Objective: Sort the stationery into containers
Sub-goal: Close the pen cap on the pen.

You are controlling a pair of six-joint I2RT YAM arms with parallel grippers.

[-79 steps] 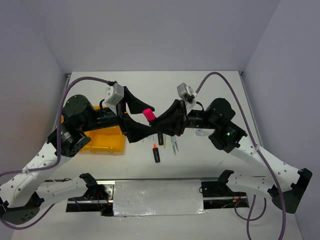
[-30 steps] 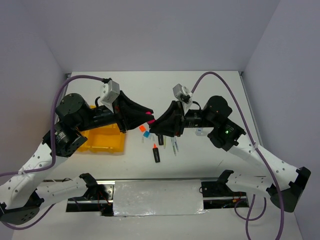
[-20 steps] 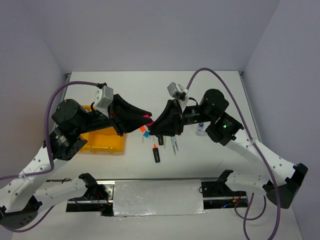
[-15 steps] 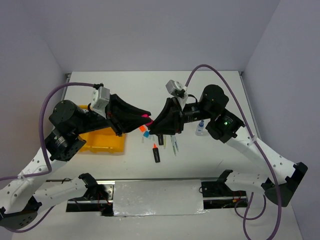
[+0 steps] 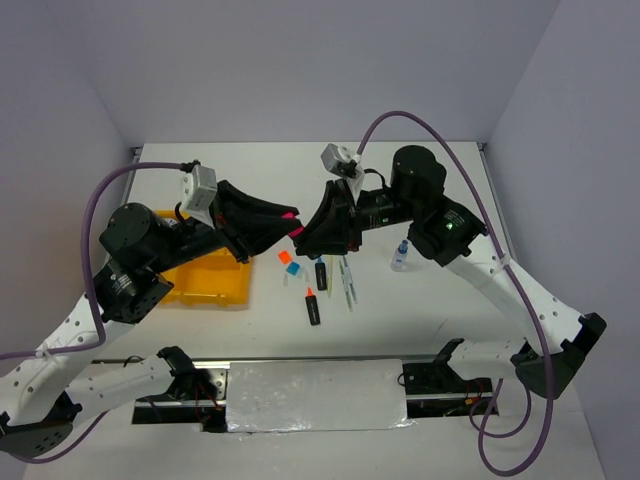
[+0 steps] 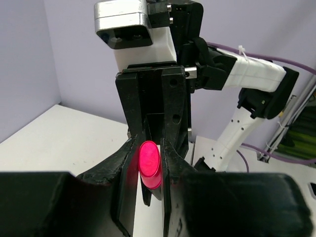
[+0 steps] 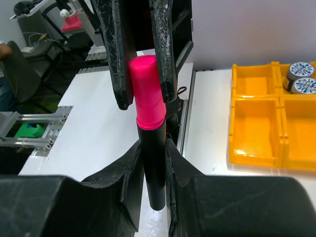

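Note:
A black marker [image 7: 154, 170] with a pink cap [image 7: 147, 89] hangs in the air between both grippers. My right gripper [image 7: 154, 165] is shut on its black body. My left gripper [image 6: 149, 159] is shut on the pink cap [image 6: 149, 164]. In the top view the two grippers meet tip to tip over mid-table, left gripper [image 5: 286, 216] and right gripper [image 5: 304, 233]. The yellow tray [image 5: 212, 285] lies at the left, partly under the left arm. In the right wrist view the tray [image 7: 253, 148] holds two round blue-and-white tins [image 7: 299, 77] in a far compartment.
On the table below the grippers lie an orange-capped marker [image 5: 313, 306], a blue-capped marker [image 5: 320, 272], thin pale pens [image 5: 347, 281], an orange square [image 5: 285, 257] and a blue square [image 5: 293, 270]. A small blue-capped bottle [image 5: 400, 257] stands right of them.
The left gripper, open before, has closed on the marker that the right gripper still holds. Both wrists have swung leftward. The items on the table have not moved.

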